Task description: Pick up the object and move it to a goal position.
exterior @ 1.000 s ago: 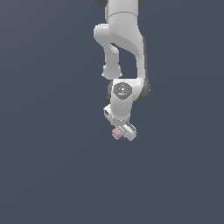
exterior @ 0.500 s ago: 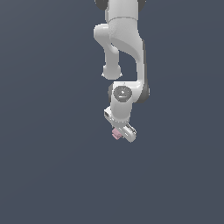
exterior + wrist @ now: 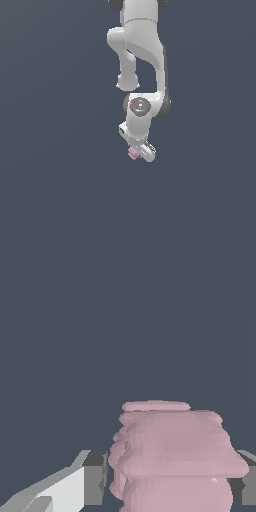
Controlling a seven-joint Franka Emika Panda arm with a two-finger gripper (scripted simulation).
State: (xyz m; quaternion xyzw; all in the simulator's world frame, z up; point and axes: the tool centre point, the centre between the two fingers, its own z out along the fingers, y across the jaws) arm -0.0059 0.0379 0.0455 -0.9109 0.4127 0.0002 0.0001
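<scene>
Jaws closed on pink block, block between them

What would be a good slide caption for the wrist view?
Close-up of the pale pink block held between the tool fingers.

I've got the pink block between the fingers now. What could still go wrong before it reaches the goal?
The small pale pink bumpy block sits between the grey finger pads of the white gripper, but its ridged, uneven sides may give the pads poor contact, so it could slip or twist. In the exterior view the block juts out beside the gripper, which hints at an off-centre hold. No goal marker shows in either view, so judging the placement may be hard.
</scene>
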